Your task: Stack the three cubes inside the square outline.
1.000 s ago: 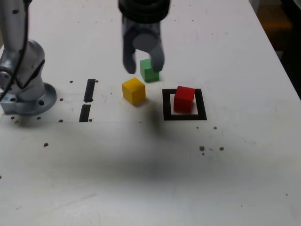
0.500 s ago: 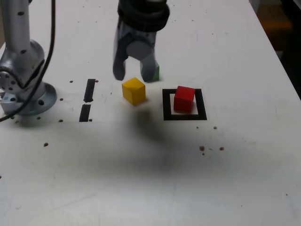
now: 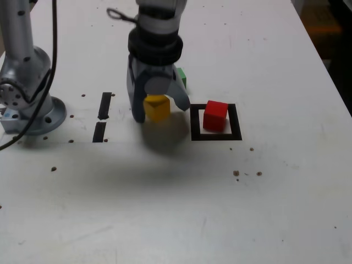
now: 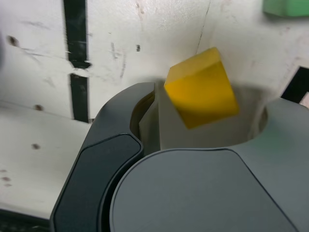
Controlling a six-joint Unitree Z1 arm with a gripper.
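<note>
Tool (image 3: 159, 111) low over tabletop (image 3: 165, 209), pointing down, jaws spread wide to either side of yellow cube (image 3: 157, 106). No grip yet: in wrist view, gaps visible between cube faces and both jaws, cube (image 4: 201, 87) sitting corner-on rather than square to them. Likely reason for the wide spread: room to straddle a cube turned at an angle; closing may twist it straight or push it aside.

Yellow cube resting on tabletop, just outside square outline (image 3: 215, 122) on the exterior view's left. Probably next block for the stack.

Red cube (image 3: 215, 115) already inside the outline, resting on white centre, near the frame's left bar in exterior view. Serves as base of stack, by the look of it. Apart from tool; nearest jaw tip close to frame edge, contact not apparent.

Green cube (image 3: 182, 78) behind tool in exterior view, mostly hidden by tool body; only a sliver showing. In wrist view cut off at picture edge (image 4: 286, 7), so pose unclear.

Two short black tape strips (image 3: 102, 116) on far side of tool from outline, well apart from cubes. Arm base (image 3: 28, 104) beyond them, partly cropped.

Hard to judge: height of jaw tips above tabletop, lost in shadow. Lower faces of yellow cube hidden by tool housing in wrist view.
</note>
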